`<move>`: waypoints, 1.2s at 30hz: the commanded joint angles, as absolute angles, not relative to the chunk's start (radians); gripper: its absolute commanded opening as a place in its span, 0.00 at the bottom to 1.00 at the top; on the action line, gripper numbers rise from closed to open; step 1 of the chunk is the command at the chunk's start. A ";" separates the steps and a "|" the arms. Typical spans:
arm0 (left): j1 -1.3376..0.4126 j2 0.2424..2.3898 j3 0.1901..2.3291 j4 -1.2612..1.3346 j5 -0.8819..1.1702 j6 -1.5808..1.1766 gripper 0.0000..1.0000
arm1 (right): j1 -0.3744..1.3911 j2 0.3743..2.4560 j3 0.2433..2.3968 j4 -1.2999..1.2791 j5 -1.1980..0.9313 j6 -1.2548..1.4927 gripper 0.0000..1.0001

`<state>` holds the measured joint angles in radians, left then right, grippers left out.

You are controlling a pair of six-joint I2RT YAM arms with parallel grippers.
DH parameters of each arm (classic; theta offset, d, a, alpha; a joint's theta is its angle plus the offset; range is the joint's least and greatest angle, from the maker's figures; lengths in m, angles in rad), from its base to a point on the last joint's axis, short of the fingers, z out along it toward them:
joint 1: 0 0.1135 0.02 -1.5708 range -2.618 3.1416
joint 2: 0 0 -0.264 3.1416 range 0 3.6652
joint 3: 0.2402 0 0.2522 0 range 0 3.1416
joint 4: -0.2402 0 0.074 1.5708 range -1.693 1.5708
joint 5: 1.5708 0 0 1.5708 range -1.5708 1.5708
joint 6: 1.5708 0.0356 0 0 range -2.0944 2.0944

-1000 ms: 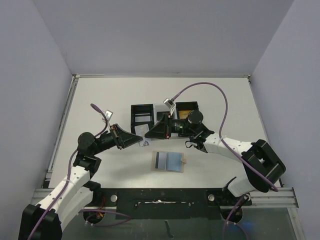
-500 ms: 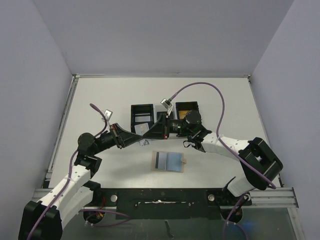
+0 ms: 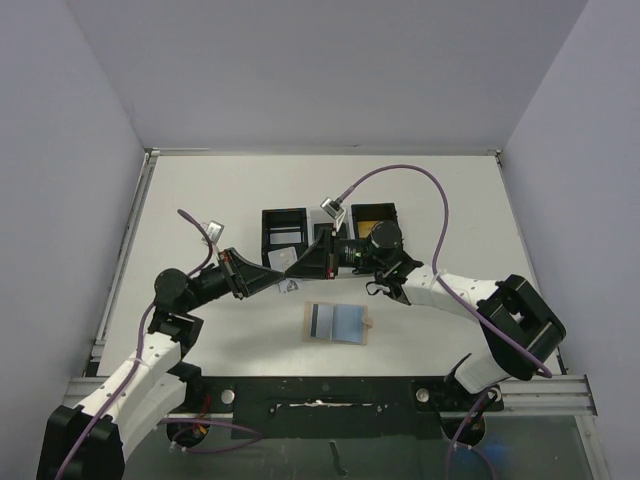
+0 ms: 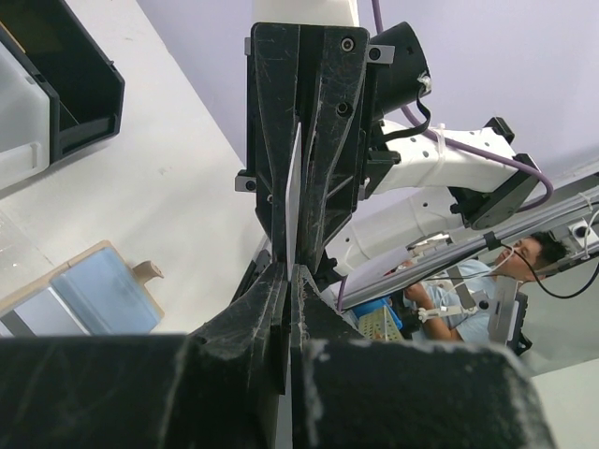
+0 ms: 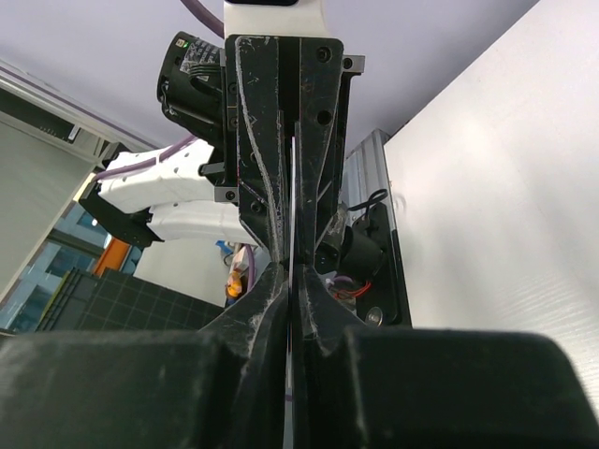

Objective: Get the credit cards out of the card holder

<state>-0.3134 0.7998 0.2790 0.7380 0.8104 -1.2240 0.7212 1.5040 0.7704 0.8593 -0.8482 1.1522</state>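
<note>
site: robotics lab | I work on a white table (image 3: 200, 190) boxed by plain panels (image 3: 330, 70) | person (image 4: 529, 257) amid cables beyond

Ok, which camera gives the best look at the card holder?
Top external: the card holder lies open on the table, fully in view. Left wrist catches only part of it at the frame's left edge; right wrist shows none of it.

Soft even light, faint shadows; the left pincer (image 4: 290, 269) looms dark and blurred up close.
</note>
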 commanded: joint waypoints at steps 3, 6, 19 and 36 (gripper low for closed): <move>-0.310 0.781 0.285 0.725 0.811 -1.199 0.04 | 0.710 1.472 0.785 0.912 -0.830 1.146 0.00; -0.310 0.756 0.323 0.563 0.764 -1.119 0.47 | 0.704 1.446 0.791 0.829 -0.805 1.093 0.00; -0.307 0.656 0.697 -0.530 -0.023 -0.714 0.70 | 0.730 1.333 0.985 0.088 -0.284 0.453 0.00; 0.009 0.875 0.748 -0.494 0.019 -0.492 0.79 | 0.886 1.653 1.305 -0.052 0.048 -0.369 0.00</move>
